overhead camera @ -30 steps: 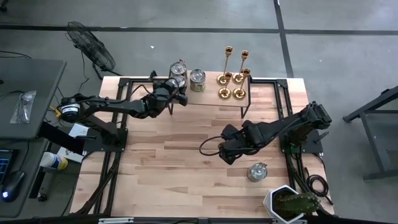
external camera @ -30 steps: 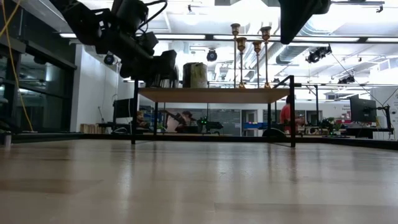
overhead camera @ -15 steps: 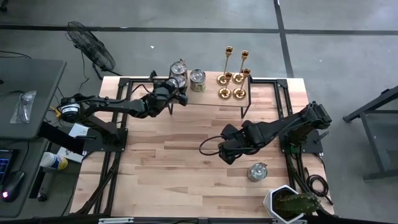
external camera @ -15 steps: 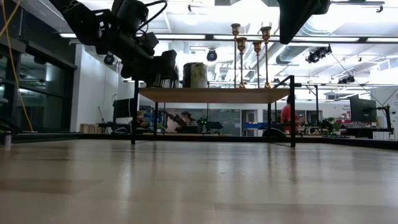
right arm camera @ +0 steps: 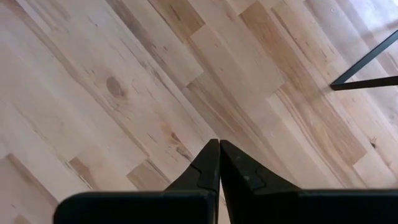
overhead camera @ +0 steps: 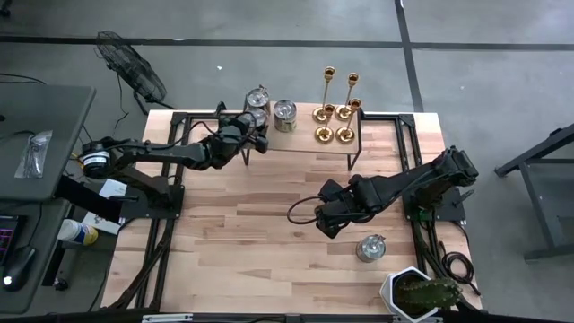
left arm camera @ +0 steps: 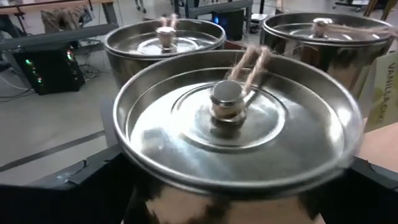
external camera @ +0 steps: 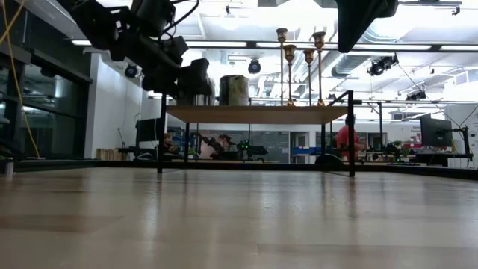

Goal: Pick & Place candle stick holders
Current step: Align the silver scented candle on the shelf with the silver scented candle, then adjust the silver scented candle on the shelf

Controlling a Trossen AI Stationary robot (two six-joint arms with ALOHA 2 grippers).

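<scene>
1. The left gripper [overhead camera: 257,135] is seen at the raised shelf [overhead camera: 305,142] at the table's far edge, its jaws spread wide on either side of a silver lidded jar [left arm camera: 233,134]; whether the fingers touch the jar cannot be told.
2. Two more silver jars [left arm camera: 163,42] are seen just behind it on the same shelf.
3. The right gripper [right arm camera: 219,163] is held over the bare wooden table [overhead camera: 260,233] near its middle, jaws pressed together and empty.
4. The four gold candle stick holders [overhead camera: 336,112] are stood upright in a close cluster on the shelf's right part, apart from both grippers.
5. A further silver jar [overhead camera: 369,248] and a potted plant [overhead camera: 417,292] are seen near the table's near right corner.
</scene>
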